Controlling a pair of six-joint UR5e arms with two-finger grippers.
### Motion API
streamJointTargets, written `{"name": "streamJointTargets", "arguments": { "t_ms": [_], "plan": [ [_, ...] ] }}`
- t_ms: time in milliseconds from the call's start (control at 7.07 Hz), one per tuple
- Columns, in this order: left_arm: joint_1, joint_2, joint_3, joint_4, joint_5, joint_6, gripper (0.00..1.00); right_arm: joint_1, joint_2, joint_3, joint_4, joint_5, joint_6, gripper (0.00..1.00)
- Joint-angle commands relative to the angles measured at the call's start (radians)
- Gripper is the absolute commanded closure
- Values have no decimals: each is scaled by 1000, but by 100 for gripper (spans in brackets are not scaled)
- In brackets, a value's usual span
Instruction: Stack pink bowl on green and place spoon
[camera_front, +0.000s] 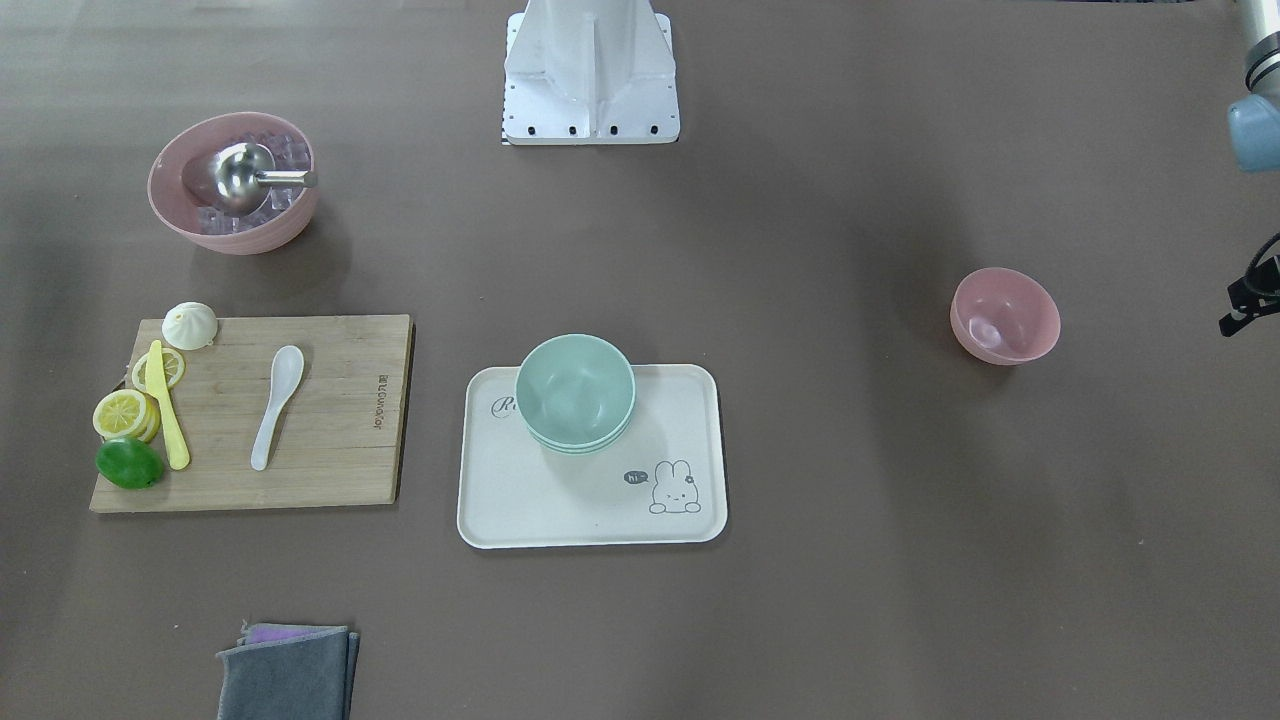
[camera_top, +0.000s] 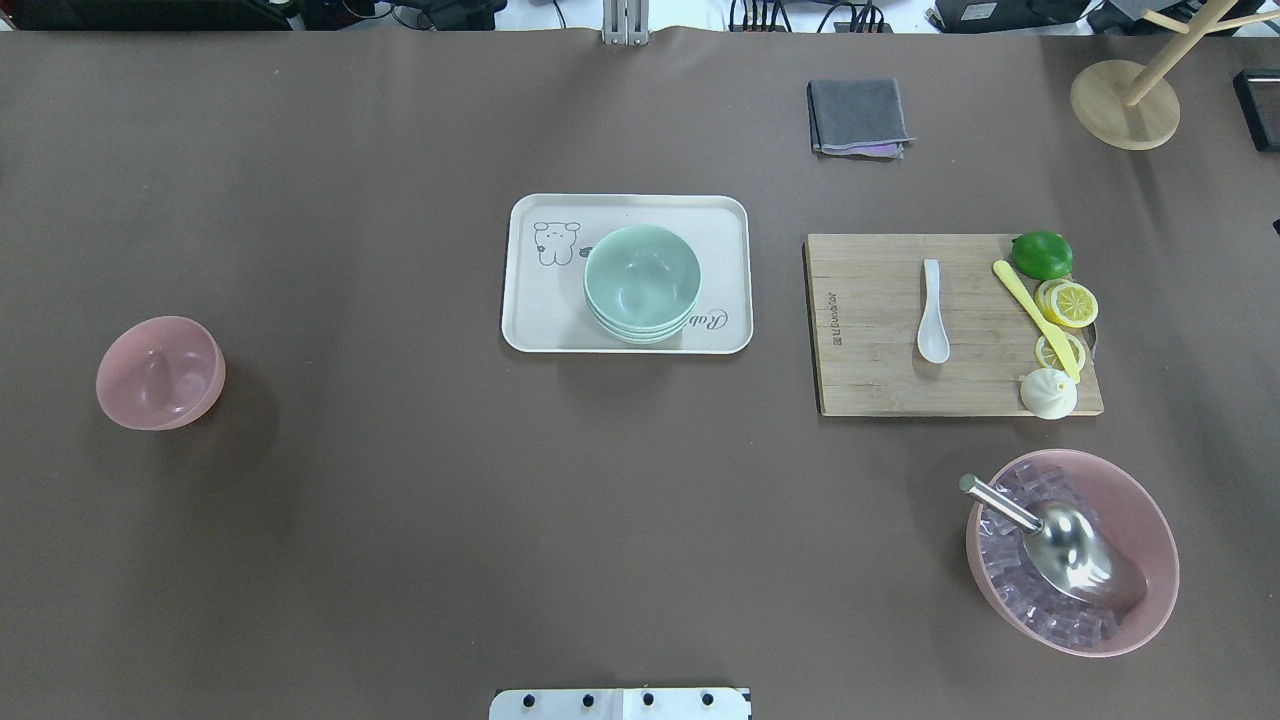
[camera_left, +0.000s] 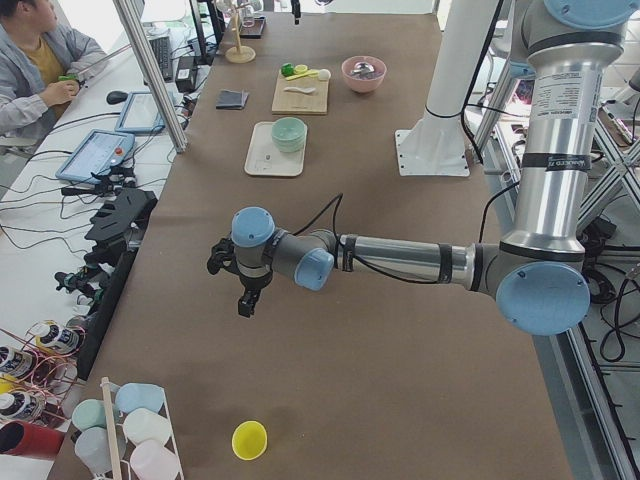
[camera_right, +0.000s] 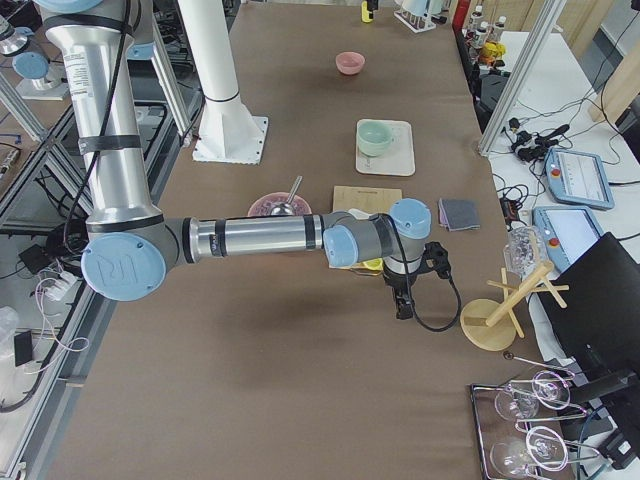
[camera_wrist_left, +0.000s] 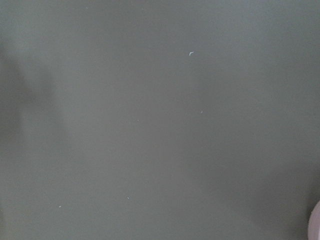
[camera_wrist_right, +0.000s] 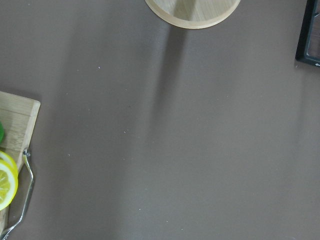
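Observation:
The small pink bowl (camera_front: 1005, 315) stands upright and empty on the table, far to my left; it also shows in the overhead view (camera_top: 160, 372). A stack of green bowls (camera_front: 575, 393) sits on a cream tray (camera_front: 520, 500) at the table's middle. The white spoon (camera_front: 277, 405) lies on a wooden cutting board (camera_front: 340, 450). My left gripper (camera_left: 245, 300) hangs above the table beyond the pink bowl; I cannot tell whether it is open. My right gripper (camera_right: 404, 308) hangs past the board's outer end; I cannot tell its state either.
A large pink bowl (camera_front: 232, 182) holds ice cubes and a metal scoop. Lemon slices, a lime (camera_front: 129, 463), a yellow knife and a bun lie on the board. A folded grey cloth (camera_front: 288, 672) and a wooden stand (camera_top: 1125, 100) are at the far edge.

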Motion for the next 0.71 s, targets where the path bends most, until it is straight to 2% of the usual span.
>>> {"name": "streamJointTargets", "arguments": {
  "t_ms": [0,566],
  "plan": [
    [0,-3,-5,-25,-5,0,2,2,-7,5,1,1,0,0],
    [2,7,21,-35,-17,-2,2,3,-48,32,10,4,0,0]
  ]
}}
